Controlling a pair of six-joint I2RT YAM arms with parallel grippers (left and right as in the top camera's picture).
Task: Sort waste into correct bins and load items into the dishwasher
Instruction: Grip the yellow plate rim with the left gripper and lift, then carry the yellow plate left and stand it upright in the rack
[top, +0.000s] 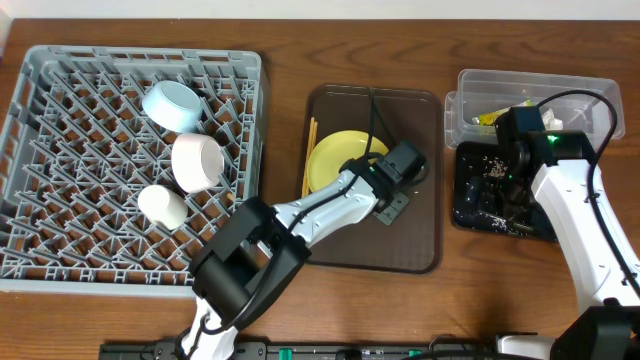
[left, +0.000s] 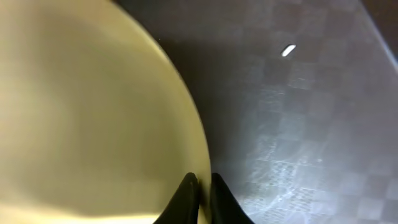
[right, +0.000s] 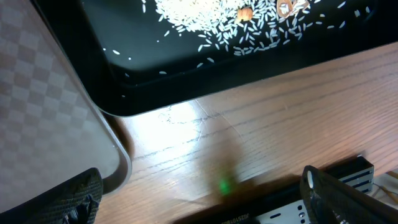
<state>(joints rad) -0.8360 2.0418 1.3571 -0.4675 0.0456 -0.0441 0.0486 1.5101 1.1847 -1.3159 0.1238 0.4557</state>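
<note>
The round yellow plate (top: 335, 160) lies on the dark brown serving tray (top: 410, 245), with thin wooden chopsticks (top: 308, 160) along its left side. My left gripper (top: 364, 170) is shut on the plate's right rim. In the left wrist view the plate (left: 87, 112) fills the left, and the gripper (left: 203, 186) pinches its edge. The grey dishwasher rack (top: 40, 150) holds a light blue bowl (top: 173, 105), a white bowl (top: 197, 161) and a small white cup (top: 162, 205). My right gripper (top: 503, 188) hangs open over the black bin (top: 465, 215). Rice crumbs (right: 211, 15) lie in that bin (right: 124, 68).
A clear tub (top: 470, 85) behind the black bin holds a green-yellow wrapper (top: 487, 117). In the right wrist view the brown tray's corner (right: 43, 106) sits left of bare wood table (right: 261, 124), near the front rail. A single rice grain (left: 288, 50) lies on the brown tray.
</note>
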